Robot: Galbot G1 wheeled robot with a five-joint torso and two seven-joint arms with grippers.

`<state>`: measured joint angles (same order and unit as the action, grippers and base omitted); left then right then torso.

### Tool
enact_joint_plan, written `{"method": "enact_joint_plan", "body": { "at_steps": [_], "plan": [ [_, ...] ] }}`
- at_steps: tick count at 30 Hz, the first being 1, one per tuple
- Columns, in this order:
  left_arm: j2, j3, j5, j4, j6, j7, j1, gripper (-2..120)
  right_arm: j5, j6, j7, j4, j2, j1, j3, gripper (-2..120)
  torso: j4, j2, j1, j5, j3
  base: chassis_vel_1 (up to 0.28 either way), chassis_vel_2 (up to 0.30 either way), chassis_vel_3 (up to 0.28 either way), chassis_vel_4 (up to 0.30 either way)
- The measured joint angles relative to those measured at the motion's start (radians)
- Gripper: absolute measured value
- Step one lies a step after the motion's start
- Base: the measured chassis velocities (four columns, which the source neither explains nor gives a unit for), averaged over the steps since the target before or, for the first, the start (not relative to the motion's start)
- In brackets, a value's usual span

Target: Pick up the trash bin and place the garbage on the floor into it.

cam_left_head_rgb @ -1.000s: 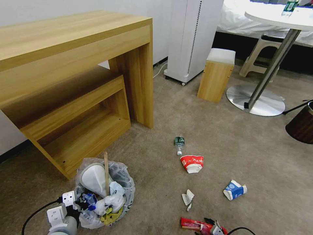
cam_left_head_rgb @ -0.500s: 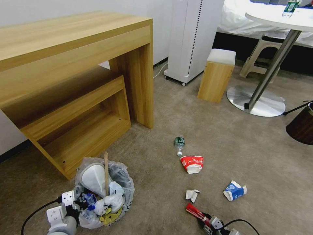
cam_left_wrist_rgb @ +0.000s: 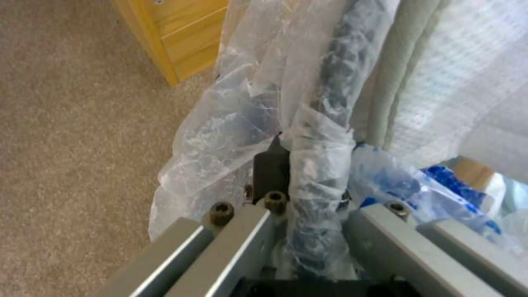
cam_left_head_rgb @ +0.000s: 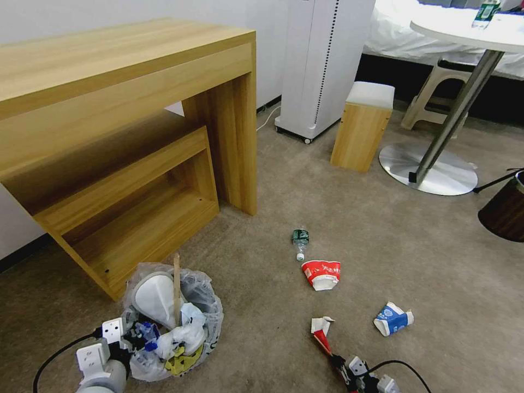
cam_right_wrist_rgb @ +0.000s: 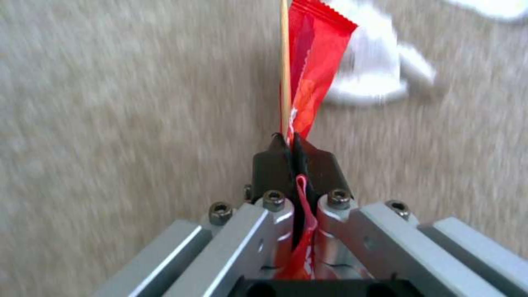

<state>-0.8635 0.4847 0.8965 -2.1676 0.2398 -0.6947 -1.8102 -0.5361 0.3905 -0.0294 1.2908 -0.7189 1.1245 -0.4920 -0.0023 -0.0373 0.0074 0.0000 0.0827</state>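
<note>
Red foil wrapper [cam_right_wrist_rgb: 308, 78] with thin wooden stick [cam_right_wrist_rgb: 284, 62]: pinched in right gripper [cam_right_wrist_rgb: 291, 142], lifted off beige carpet [cam_left_head_rgb: 382, 245] | clear-bag-lined bin [cam_left_head_rgb: 204, 305]: rim clamped by left gripper [cam_left_wrist_rgb: 308, 165] | risk: stick slipping from pinch.

Trash bin [cam_left_head_rgb: 173, 322] before the desk [cam_left_head_rgb: 125, 131]; bottle [cam_left_head_rgb: 299, 240], bowl [cam_left_head_rgb: 322, 273], carton [cam_left_head_rgb: 393, 318] to its right.

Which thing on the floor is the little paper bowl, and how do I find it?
Start at the big light-wood desk and look at the beige carpet floor off its leg. Below the small green-label plastic bottle lies the tipped red-and-white paper bowl. It is the one red litter piece with white writing and a white inside.
</note>
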Motion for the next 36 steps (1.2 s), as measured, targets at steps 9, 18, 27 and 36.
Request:
{"method": "enact_joint_plan", "body": {
  "at_steps": [9,18,27,36],
  "plan": [
    [0.000,0.010,0.011,-0.024,0.001,-0.004,-0.020,0,0.015,0.203,0.162,0.085,0.010,-0.062,0.085,0,-0.0003,0.000,0.000,-0.0003,0.000,0.000,0.000,0.000,0.000],
    [0.020,0.022,0.072,-0.053,0.015,-0.025,-0.011,0,-0.144,0.273,0.347,0.190,-0.103,-0.373,0.062,0,0.0004,0.000,0.000,-0.0005,0.000,0.000,0.000,0.000,0.000],
    [0.074,0.048,0.140,-0.115,0.028,-0.058,-0.017,0,-0.271,0.192,0.378,0.260,-0.221,-0.543,-0.118,0,0.0001,0.000,0.000,-0.0003,0.000,0.000,0.000,0.000,0.000],
    [0.096,0.050,0.183,-0.125,0.043,-0.075,-0.023,0,-0.319,0.168,0.379,0.249,-0.336,-0.632,-0.303,0,-0.0001,0.000,0.000,-0.0003,0.000,0.000,0.000,0.000,0.000]
  ]
}}
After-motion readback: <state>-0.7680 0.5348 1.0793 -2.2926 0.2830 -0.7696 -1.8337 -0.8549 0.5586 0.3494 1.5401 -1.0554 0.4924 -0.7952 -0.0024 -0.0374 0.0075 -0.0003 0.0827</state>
